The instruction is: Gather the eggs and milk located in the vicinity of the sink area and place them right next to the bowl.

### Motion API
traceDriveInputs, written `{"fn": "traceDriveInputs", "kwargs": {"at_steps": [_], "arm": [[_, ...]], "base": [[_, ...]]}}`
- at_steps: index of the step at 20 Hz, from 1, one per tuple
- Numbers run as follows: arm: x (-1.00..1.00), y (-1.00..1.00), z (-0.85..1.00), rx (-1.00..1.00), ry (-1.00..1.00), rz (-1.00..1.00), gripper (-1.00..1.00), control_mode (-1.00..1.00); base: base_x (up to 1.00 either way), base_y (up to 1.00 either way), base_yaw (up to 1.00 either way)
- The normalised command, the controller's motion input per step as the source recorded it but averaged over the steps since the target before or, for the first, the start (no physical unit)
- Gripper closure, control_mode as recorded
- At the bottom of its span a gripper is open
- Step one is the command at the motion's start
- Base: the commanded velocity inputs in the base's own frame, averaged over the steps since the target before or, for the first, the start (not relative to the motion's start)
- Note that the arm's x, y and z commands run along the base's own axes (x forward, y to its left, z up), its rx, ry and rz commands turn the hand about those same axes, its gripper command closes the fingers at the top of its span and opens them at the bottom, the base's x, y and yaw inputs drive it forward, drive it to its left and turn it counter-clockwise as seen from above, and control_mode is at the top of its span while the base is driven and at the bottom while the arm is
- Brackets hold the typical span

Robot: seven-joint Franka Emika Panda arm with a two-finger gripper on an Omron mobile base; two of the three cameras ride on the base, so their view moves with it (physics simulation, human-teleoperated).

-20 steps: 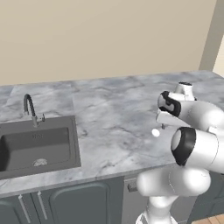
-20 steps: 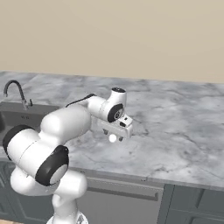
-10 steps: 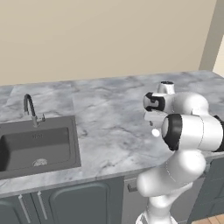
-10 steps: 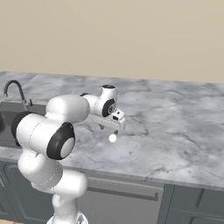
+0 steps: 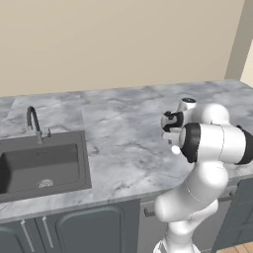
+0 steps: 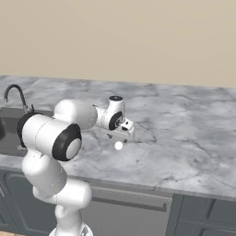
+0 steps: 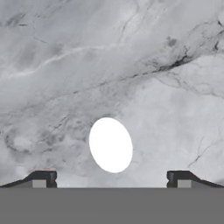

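Egg (image 7: pixel 110 145) pickup is your step: end effector (image 7: pixel 110 179) hangs released above it on the counter (image 7: pixel 175 109) (fingers straddling); lower, then close gently.

Grey-and-white marbled counter (image 5: pixel 123 143), running the full width of the room against a plain beige wall; grey cabinet fronts (image 5: pixel 84 230) beneath it; the dark grey sink (image 5: pixel 39 165), recessed at the left end, with a round drain in its floor and a thin curved dark faucet (image 5: pixel 33 122) on the counter at its rear rim; one white egg (image 7: pixel 110 145) on bare marble well to the right of the sink, towards the front edge.
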Motion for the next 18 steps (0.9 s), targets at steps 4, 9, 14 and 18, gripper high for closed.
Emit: {"fn": "traceDriveInputs", "kwargs": {"at_steps": [4, 9, 14, 18], "arm": [[0.12, 0.0, -0.23, 0.0, 0.0, 0.07, -1.0, -1.0], [0.0, 0.0, -0.28, 0.0, 0.0, 0.02, -1.0, -1.0], [-0.02, 0.0, -0.21, 0.0, 0.01, 0.0, -1.0, -1.0], [0.02, 0.0, -0.13, 0.0, 0.04, 0.0, -1.0, -1.0]], "base": [[0.0, 0.0, 0.0], [0.0, 0.0, 0.0], [0.0, 0.0, 0.0], [0.0, 0.0, 0.0]]}}
